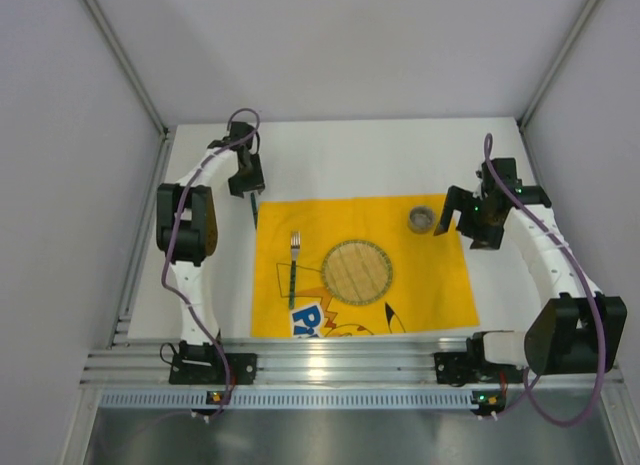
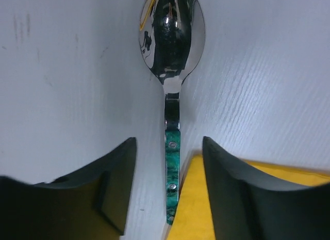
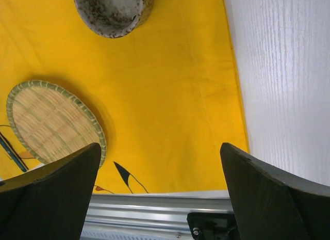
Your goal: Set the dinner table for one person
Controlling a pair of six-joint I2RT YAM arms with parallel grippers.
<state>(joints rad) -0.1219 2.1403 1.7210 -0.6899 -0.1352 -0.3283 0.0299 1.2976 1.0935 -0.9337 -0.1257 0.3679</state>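
The white table [image 1: 350,155] spreads from the arms to the far wall, with a yellow cloth [image 1: 430,275] on its near middle. The left gripper [image 1: 247,188] is open, with a spoon [image 2: 171,33] lying between its fingers at the cloth's left edge. The right gripper [image 3: 160,162] is wide open and empty, near a small bowl [image 1: 421,219].

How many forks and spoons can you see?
2. One fork lies on the yellow cloth, left of the woven plate. One spoon lies on the table along the cloth's left edge, below the open left gripper.
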